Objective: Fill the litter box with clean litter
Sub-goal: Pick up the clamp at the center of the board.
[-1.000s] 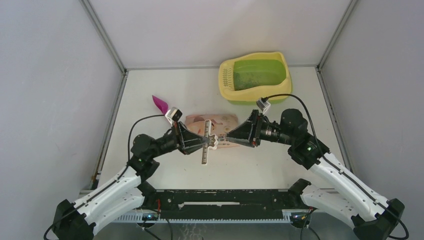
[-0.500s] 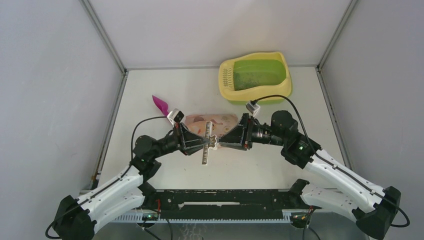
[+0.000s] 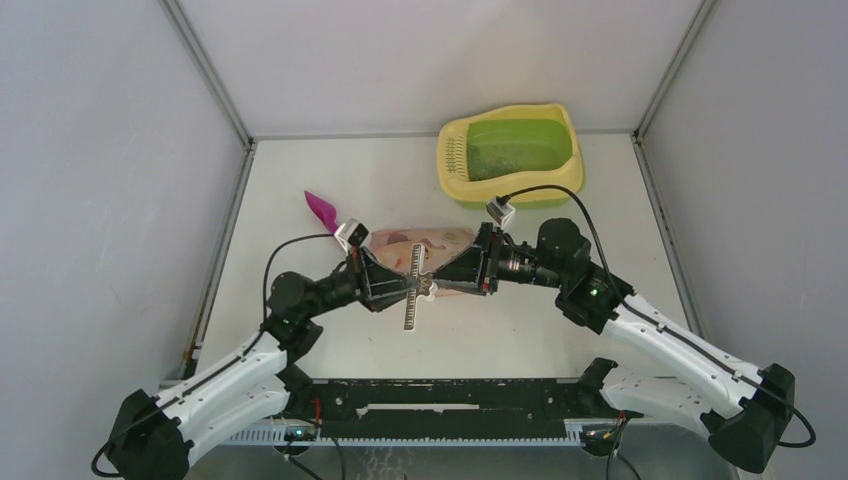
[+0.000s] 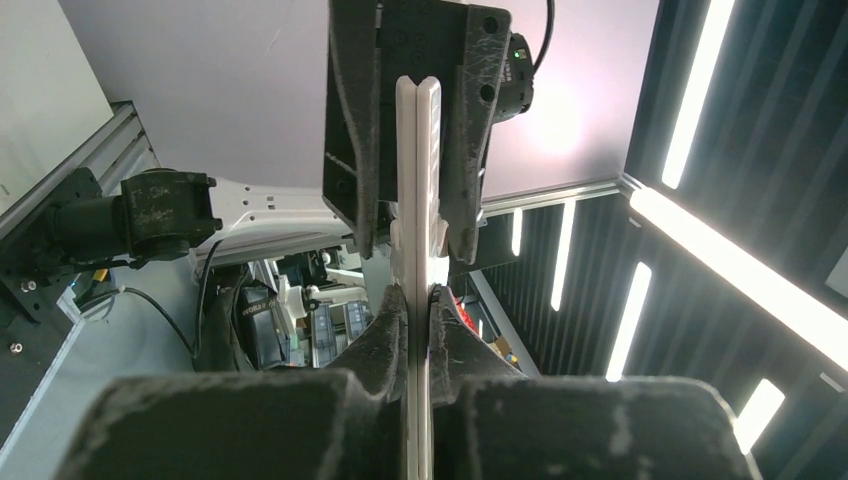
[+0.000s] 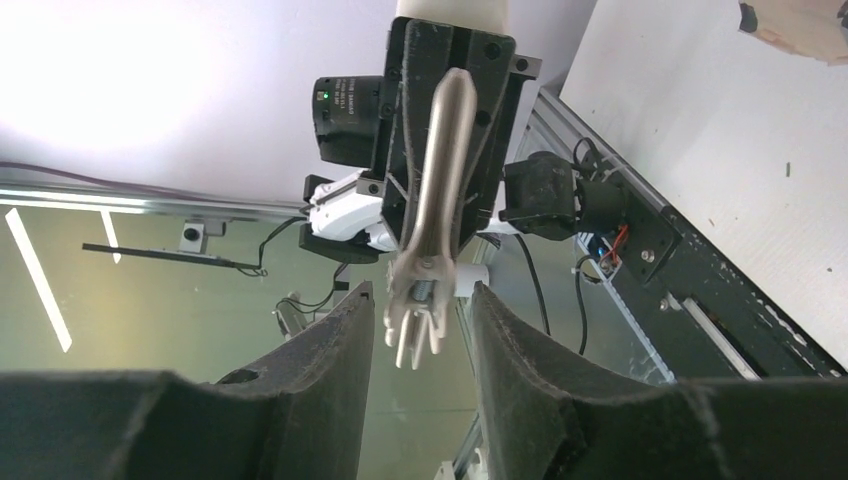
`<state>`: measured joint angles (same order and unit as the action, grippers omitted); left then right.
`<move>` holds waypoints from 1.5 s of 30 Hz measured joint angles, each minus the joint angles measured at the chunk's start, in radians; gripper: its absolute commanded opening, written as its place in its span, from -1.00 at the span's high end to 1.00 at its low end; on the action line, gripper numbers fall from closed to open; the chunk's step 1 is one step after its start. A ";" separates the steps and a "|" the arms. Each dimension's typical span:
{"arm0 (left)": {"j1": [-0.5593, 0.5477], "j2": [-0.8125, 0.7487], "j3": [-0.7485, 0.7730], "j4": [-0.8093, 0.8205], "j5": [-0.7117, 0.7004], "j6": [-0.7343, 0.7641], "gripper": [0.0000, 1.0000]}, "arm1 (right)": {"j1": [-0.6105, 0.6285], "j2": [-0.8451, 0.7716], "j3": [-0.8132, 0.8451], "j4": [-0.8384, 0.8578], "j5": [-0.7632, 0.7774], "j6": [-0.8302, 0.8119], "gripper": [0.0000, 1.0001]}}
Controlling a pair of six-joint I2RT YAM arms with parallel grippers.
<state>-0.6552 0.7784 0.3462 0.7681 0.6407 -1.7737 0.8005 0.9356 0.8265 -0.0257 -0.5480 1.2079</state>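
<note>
One white clip (image 3: 409, 308) in left claw (image 3: 413, 284), peach bag (image 3: 447, 240) just beyond.

We get an even, soft light in the top view: sharp, with faint shadows on the table (image 3: 330, 170). In the left wrist view, near fingers (image 4: 385, 345) blur and light strips (image 4: 698, 95) burn white. Glare washes the right wrist view's upper left.

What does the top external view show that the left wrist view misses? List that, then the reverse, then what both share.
Top external only: the litter box, the magenta scoop and the peach bag. Left wrist only: the white clip seen edge-on, and strip lights overhead. Both: the left tool shut on the clip, with the right tool's jaws apart on either side of it.
</note>
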 measured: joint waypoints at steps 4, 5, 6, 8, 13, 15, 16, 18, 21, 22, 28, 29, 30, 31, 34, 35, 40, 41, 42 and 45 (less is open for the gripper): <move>0.000 0.006 -0.008 0.002 0.000 0.000 0.99 | 0.001 0.003 0.000 0.016 0.000 0.005 0.09; 0.000 0.007 -0.008 0.002 0.000 0.000 0.99 | 0.001 0.003 0.000 0.018 0.000 0.006 0.10; 0.000 0.008 -0.008 0.002 0.000 0.000 0.99 | 0.001 0.003 0.000 0.019 0.000 0.006 0.10; 0.000 0.009 -0.008 0.007 0.000 0.000 1.00 | 0.001 0.003 0.000 0.021 0.000 0.006 0.11; 0.000 0.012 -0.008 0.010 0.000 -0.001 1.00 | 0.008 0.010 0.000 0.021 0.000 0.005 0.13; 0.000 0.015 -0.008 0.009 0.000 -0.002 1.00 | 0.014 0.018 0.001 0.018 0.000 0.004 0.13; 0.000 0.015 -0.008 0.008 0.000 -0.002 1.00 | 0.016 0.021 0.002 0.016 0.000 0.003 0.14; 0.000 0.015 -0.008 0.008 0.000 -0.002 1.00 | 0.020 0.027 0.003 0.013 0.000 0.002 0.21; 0.000 0.015 -0.008 0.005 0.000 -0.002 1.00 | 0.024 0.033 0.008 0.011 0.000 0.002 0.29; 0.000 0.015 -0.008 0.005 0.000 -0.001 1.00 | 0.024 0.034 0.009 0.009 0.000 0.002 0.29; 0.000 0.011 -0.008 0.005 -0.001 0.001 0.64 | 0.025 0.034 0.013 0.005 0.001 0.002 0.79; 0.000 0.011 -0.008 0.004 -0.001 0.002 0.50 | 0.026 0.034 0.013 0.004 0.000 0.002 0.90; 0.000 0.010 -0.008 0.003 -0.001 0.005 0.35 | 0.026 0.034 0.013 0.003 0.001 0.001 0.98; 0.000 0.008 -0.008 -0.004 -0.001 0.003 0.19 | 0.026 0.034 0.014 0.000 0.002 -0.002 1.00; 0.000 -0.004 -0.008 -0.035 -0.002 0.010 -0.03 | 0.027 0.034 0.014 -0.022 0.008 -0.014 1.00; 0.000 -0.009 -0.008 -0.047 -0.004 0.015 -0.07 | 0.027 0.034 0.014 -0.032 0.012 -0.016 1.00; 0.000 -0.026 -0.008 -0.084 -0.007 0.022 -0.03 | 0.027 0.034 0.014 -0.056 0.020 -0.028 1.00; 0.000 -0.027 -0.008 -0.089 -0.008 0.024 0.08 | 0.027 0.034 0.014 -0.056 0.022 -0.029 1.00; 0.000 -0.028 -0.008 -0.092 -0.008 0.025 0.22 | 0.027 0.034 0.014 -0.056 0.023 -0.031 1.00; 0.000 -0.028 -0.008 -0.102 -0.008 0.032 0.56 | 0.027 0.034 0.014 -0.056 0.024 -0.032 1.00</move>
<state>-0.6552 0.7506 0.3382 0.6662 0.6327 -1.7416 0.8276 0.9699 0.8410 -0.0822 -0.5236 1.1759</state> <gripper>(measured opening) 0.345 0.324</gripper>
